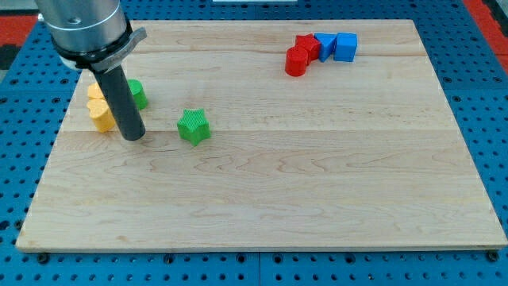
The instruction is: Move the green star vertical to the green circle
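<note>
Ribbed green star (194,126) being left untouched on pale wooden board (317,175). Green circle (136,93) being partly hidden by smooth dark rod; my tip (133,137) being moved beside yellow blocks (99,110). No gripper fitted.

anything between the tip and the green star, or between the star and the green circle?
Nothing visible. My tip sits to the view's left of the green star, with bare board between them. The green circle lies up-left of the star, partly hidden behind the rod; the yellow blocks sit beyond it, off that path.
</note>
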Available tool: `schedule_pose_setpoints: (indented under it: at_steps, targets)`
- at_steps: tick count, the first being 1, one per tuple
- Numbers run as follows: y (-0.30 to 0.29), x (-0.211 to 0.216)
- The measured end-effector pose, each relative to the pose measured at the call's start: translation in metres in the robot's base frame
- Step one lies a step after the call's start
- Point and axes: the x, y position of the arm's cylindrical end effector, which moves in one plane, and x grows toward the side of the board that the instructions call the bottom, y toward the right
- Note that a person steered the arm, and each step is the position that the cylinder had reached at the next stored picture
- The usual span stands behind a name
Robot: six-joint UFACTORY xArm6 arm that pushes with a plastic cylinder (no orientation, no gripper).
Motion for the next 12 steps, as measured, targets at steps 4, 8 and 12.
schedule_pose_setpoints:
  at_steps: [4,8,12]
  targets:
    - [0.029,-0.051]
    - [-0.014,0.027]
    - [-0.1,-0.022]
